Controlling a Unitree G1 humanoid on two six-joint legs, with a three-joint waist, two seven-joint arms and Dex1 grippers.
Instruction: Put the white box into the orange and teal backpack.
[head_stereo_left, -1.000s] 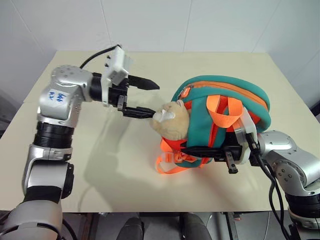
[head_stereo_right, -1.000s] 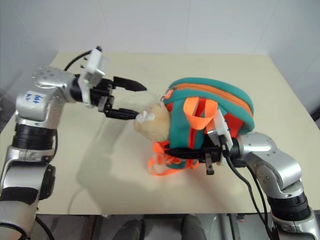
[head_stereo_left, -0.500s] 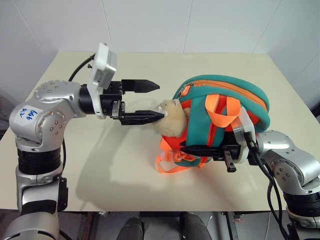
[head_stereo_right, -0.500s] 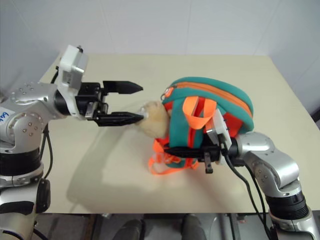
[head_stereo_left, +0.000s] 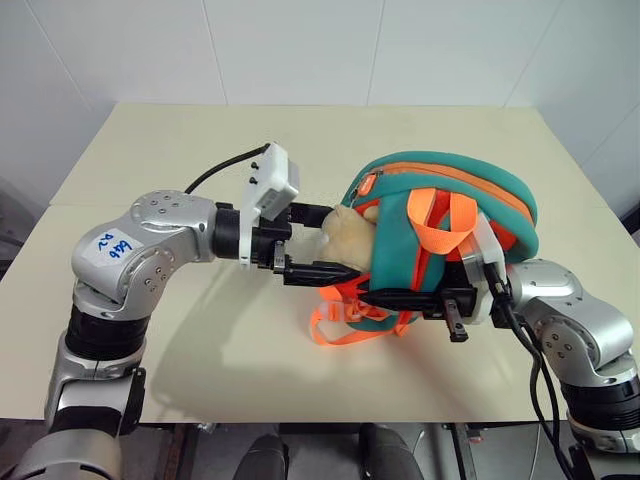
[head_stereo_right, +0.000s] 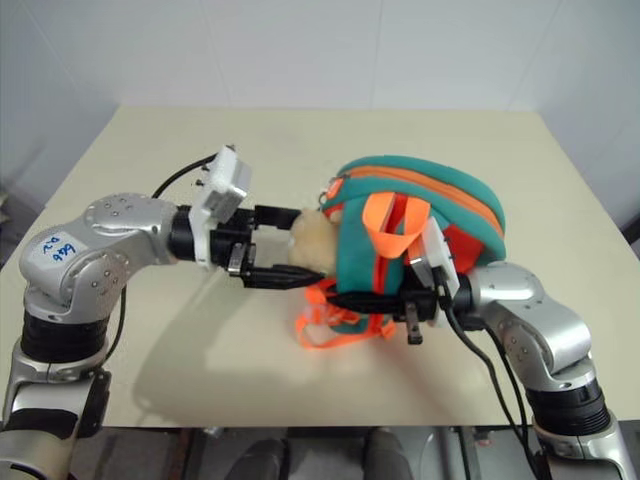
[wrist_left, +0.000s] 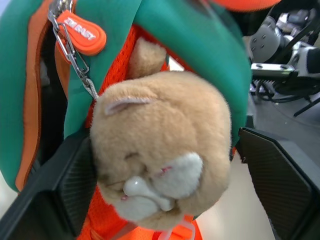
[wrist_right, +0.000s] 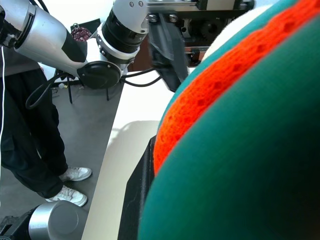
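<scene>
The orange and teal backpack (head_stereo_left: 450, 185) stands in the middle of the table with its tan plush toy (head_stereo_left: 345, 235) hanging off the side nearest my left arm. My left gripper (head_stereo_left: 335, 243) is open and level. Its two fingers (wrist_left: 55, 190) stand on either side of the plush toy (wrist_left: 165, 145); one pad touches it and the other is just off it. My right gripper (head_stereo_left: 375, 293) is shut on the backpack's lower teal and orange edge. The white box is out of view.
The cream table (head_stereo_left: 200, 350) has bare surface in front of and to the left of the backpack. Orange strap loops (head_stereo_left: 340, 325) lie on the table under the backpack. A person's legs and white shoes (wrist_right: 35, 165) stand beside the table.
My left gripper has moved right and down toward the backpack, from beside the plush toy to around it, and its jaws have stayed open. The right gripper has kept still.
</scene>
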